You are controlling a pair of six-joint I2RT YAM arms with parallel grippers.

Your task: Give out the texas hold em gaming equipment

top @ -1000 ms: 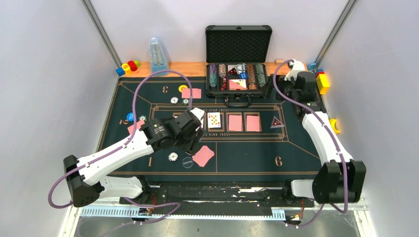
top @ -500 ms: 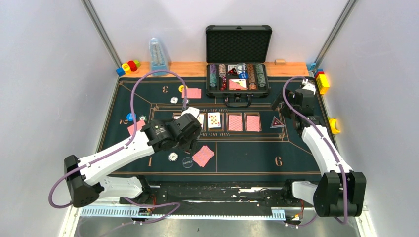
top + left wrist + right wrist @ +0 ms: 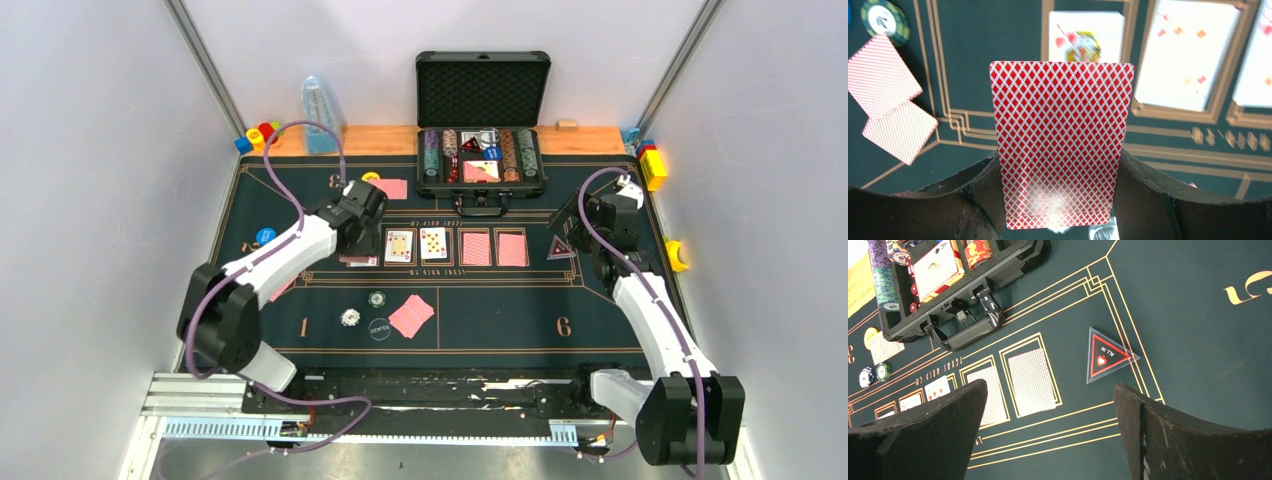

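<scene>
My left gripper [image 3: 358,238] is shut on a red-backed playing card [image 3: 1060,145] and holds it above the mat, over the left end of the board row. That row holds three face-up cards [image 3: 399,245] [image 3: 433,243] and two face-down cards [image 3: 476,247] [image 3: 511,248]. My right gripper [image 3: 577,215] is open and empty above the mat by the triangular all-in marker [image 3: 1108,355]. A card pair [image 3: 411,316], a dark dealer button [image 3: 380,327] and two chips [image 3: 349,317] [image 3: 376,298] lie at seat 1. Two face-down cards [image 3: 883,75] and a chip [image 3: 885,22] show in the left wrist view.
The open black chip case [image 3: 483,150] stands at the back middle. A card [image 3: 392,189] and yellow disc [image 3: 370,178] lie at seat 3, a blue disc [image 3: 264,236] at seat 2. Toy blocks [image 3: 258,135] [image 3: 653,165] and a clear blue bottle [image 3: 320,112] stand along the edges.
My left arm has swung from the front centre to the back left with the card, uncovering a face-up card and a chip. My right gripper has come forward from the back corner.
</scene>
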